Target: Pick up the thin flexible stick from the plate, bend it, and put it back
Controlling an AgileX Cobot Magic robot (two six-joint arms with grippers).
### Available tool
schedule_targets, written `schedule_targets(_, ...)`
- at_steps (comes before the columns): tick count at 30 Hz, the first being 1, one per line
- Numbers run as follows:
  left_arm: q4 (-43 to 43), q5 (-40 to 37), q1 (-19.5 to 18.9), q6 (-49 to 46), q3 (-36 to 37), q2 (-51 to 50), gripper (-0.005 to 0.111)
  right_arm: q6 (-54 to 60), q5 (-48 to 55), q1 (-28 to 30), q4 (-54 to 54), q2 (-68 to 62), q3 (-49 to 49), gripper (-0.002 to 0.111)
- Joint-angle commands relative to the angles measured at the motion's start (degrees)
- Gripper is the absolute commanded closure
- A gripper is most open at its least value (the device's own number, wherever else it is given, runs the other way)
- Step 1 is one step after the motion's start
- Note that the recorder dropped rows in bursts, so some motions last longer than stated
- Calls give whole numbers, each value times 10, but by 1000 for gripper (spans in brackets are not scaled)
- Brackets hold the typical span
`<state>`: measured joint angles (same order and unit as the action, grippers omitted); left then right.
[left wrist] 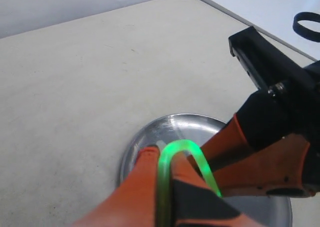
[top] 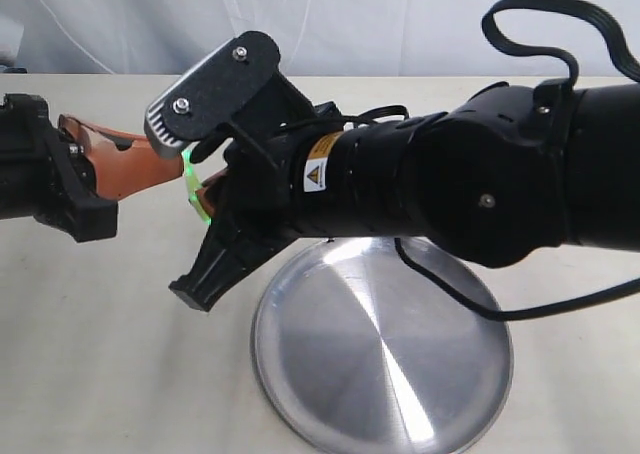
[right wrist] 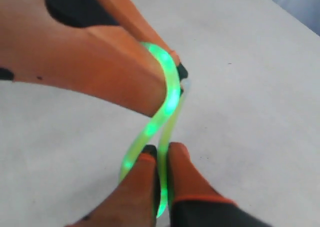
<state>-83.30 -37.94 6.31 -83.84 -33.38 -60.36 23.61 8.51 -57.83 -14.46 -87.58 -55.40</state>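
Observation:
The thin flexible stick (top: 193, 186) glows light green and is bent into a tight loop in the air, left of and above the plate (top: 400, 394). My left gripper (left wrist: 162, 154) is shut on one end of the stick (left wrist: 186, 148), which arches over toward the other gripper. In the right wrist view my right gripper (right wrist: 159, 152) is shut on the other end of the stick (right wrist: 167, 94), which curves back round the left gripper's orange fingers (right wrist: 110, 72). The two grippers meet almost tip to tip. The steel plate (left wrist: 175, 127) lies under them with nothing on it.
The right arm's black body (top: 450, 174) spans the view above the plate and hides its far rim. A black cable (top: 540, 44) loops over that arm. The beige tabletop (top: 100, 354) runs out to the left and front.

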Motion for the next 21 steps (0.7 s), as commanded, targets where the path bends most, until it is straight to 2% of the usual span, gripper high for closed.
schedule_targets(1, -58, 17, 1, 10, -7, -20, 107, 48, 50, -16, 15, 1, 3, 109)
schedule_targets(21, -46, 1, 1, 44, -7, -23, 107, 105, 77, -16, 15, 1, 3, 109)
